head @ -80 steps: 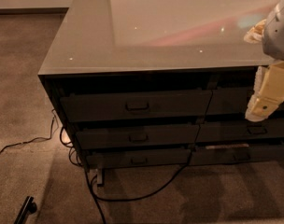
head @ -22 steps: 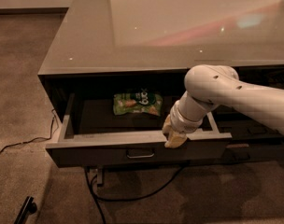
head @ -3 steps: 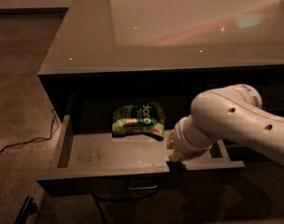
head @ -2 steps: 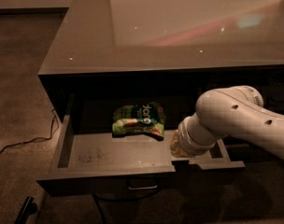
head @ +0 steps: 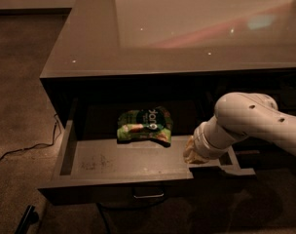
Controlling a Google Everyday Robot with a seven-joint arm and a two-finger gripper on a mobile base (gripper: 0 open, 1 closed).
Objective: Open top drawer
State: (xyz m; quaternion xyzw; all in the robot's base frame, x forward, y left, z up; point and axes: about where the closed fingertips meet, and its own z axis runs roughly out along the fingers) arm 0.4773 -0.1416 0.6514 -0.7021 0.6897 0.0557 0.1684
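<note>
Top drawer [head: 109, 164] is found drawn well out from under the front edge of the table [head: 187, 38], next to the front-left corner. Its grey tray is exposed almost to the back wall. The bar handle [head: 149, 195] is seen at the centre of the drawer's front panel, and nothing is touching it.

A green snack bag [head: 144, 126] is noted lying flat at the rear of the tray, just below the table's front edge and well apart from the drawer front.

The gripper [head: 194, 152] is located low at the drawer's right side wall, at or just inside the rim. Contact with the wall cannot be confirmed. Whether the gripper is open or closed cannot be told, since it is masked by the wrist.

As the handle is not held, this placement is judged to suit moving the drawer by its side wall or inner edge rather than by the handle. The opening is judged essentially complete.

A cable [head: 21, 147] is noted on the floor off the table's left edge, well apart from the drawer.
</note>
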